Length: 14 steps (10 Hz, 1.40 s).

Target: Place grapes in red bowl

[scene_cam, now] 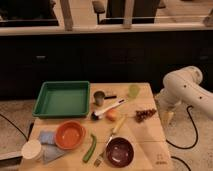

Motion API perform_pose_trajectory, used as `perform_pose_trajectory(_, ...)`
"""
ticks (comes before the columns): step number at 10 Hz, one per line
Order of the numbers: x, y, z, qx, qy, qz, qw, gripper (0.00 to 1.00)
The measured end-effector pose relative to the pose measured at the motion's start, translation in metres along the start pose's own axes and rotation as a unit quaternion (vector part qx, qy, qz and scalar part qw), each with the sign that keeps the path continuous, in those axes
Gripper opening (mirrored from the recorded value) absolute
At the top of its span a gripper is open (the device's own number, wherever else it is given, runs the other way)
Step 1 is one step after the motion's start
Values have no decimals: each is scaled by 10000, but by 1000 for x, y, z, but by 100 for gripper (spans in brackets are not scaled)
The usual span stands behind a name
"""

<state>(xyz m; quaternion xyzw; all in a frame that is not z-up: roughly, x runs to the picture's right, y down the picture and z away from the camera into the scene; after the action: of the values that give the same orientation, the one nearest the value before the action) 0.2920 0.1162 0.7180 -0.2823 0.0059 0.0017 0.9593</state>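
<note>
The grapes (145, 115), a small dark reddish-purple bunch, lie on the wooden table (150, 145) near its right edge. The red bowl (70, 135), orange-red and empty, sits at the front left of the table. My white arm (185, 90) bends down at the right of the table. My gripper (166, 118) points down just beyond the table's right edge, a little right of the grapes and apart from them. It holds nothing that I can see.
A green tray (62, 98) stands at the back left. A metal cup (99, 97), a brush (109, 108), a small orange fruit (111, 115) and a green cup (133, 90) are mid-table. A dark maroon bowl (120, 151), a green pod (90, 148), a fork (102, 156), a white cup (32, 150) and a blue cloth (47, 142) are in front.
</note>
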Motion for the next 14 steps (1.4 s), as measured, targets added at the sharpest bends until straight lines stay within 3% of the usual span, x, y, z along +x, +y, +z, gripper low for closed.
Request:
perform_pose_trajectory(2, -3, -9, 16, -13, -31, -103, 9999, 80)
perform_pose_trajectory(6, -3, -15, 23, -25, -60, -188, 9998, 80)
perform_pose_trajectory(8, -10, -24, 42, -61, -93, -287, 9995, 80)
perform_pose_trajectory(11, -9, -26, 49, -68, -106, -345, 9993, 80)
perform_pose_trajectory(14, -16, -29, 66, -166, -180, -417, 9988, 80)
